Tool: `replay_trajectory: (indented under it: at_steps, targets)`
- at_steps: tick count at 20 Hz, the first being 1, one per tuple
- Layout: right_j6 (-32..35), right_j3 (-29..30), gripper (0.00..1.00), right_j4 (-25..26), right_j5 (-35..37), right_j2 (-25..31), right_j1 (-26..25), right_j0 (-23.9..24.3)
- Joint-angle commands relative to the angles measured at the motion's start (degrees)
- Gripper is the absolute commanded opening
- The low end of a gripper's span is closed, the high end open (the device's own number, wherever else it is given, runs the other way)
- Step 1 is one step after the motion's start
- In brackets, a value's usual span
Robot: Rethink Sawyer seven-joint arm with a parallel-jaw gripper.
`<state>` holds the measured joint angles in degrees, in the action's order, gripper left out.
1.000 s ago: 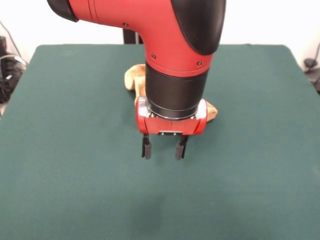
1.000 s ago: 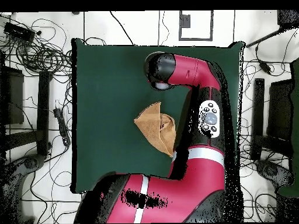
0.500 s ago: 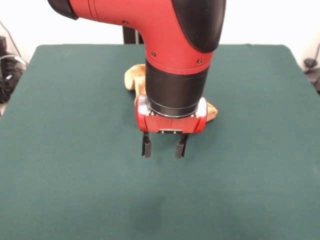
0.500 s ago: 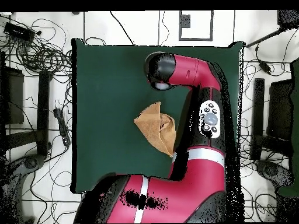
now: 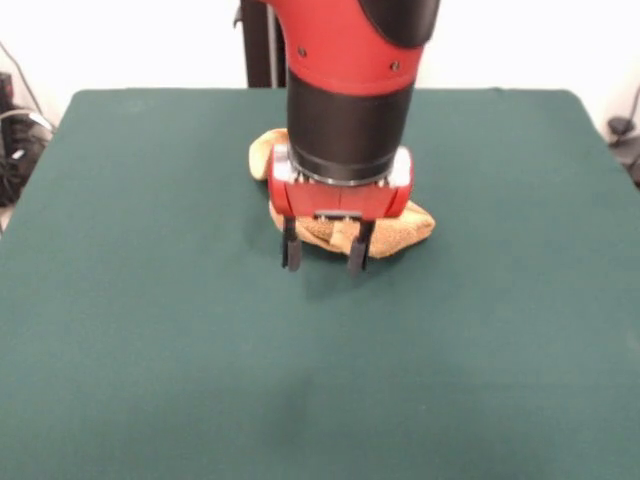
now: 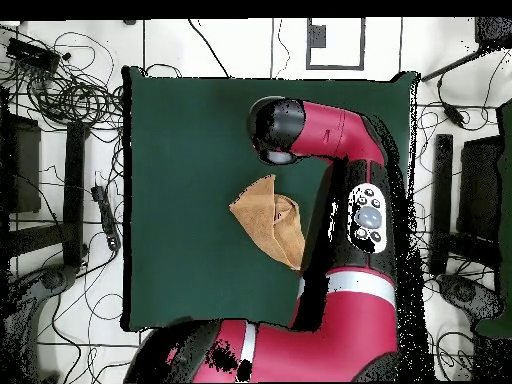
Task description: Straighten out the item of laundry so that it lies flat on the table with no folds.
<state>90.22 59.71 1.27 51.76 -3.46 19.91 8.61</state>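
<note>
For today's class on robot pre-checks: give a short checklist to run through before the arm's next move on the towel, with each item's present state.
1. Gripper open: ok, fingers apart, nothing between them.
2. Towel flat: not ok, folded and bunched.
3. Towel fully on table: ok.
4. Gripper over the towel: ok in the front view, at its near edge.
5. Fingertips touching cloth: cannot tell.
</note>
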Motion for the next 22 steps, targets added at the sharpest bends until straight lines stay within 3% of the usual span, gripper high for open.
replay_trajectory:
  at_steps: [1,22]
  targets:
    - [5.19,13.10,1.00,-1.24,-2.56,4.62,4.29,0.44]
    - [6.75,12.32,1.00,-0.07,-4.18,4.39,3.02,0.22]
